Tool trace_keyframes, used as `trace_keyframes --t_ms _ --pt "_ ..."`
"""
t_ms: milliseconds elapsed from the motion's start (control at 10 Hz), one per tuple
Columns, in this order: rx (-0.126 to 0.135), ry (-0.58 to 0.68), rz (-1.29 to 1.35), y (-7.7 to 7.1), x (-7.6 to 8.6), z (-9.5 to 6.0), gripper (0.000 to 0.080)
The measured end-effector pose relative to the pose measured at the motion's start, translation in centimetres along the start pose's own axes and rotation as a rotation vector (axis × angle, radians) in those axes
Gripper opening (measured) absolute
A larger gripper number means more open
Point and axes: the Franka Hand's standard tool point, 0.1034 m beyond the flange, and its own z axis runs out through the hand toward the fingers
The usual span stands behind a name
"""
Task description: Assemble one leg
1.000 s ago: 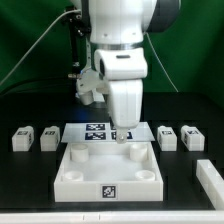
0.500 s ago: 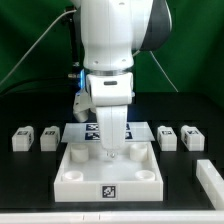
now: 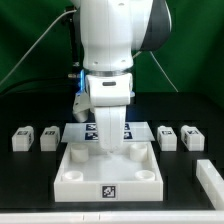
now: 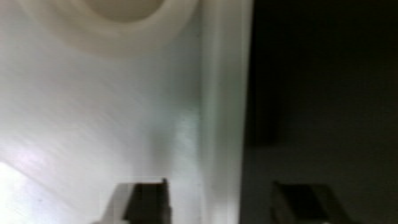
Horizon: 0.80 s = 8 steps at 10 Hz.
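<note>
At the 12 o'clock rim of the white panel (image 3: 70,168), gripper (image 3: 110,151) fingers (image 4: 143,203) straddle the wall, spread, holding nothing; likely poised to clamp it.

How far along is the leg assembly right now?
Done: nothing; the legs lie loose beside the panel, its visible sockets empty. In hand: the open gripper straddles the panel's edge wall, holding nothing. Left: picking a leg and fitting it into a socket.
</note>
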Motion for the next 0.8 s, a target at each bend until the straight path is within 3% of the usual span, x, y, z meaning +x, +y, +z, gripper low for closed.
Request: trace_keyframes --t_ms 100,200,800 --pt "0.000 0.000 0.000 0.00 -0.01 0.00 0.0131" --pt "-0.005 0.000 0.001 0.11 -0.03 -0.07 0.0062" --pt "-0.011 0.000 0.001 0.24 -0.02 -0.13 0.0062"
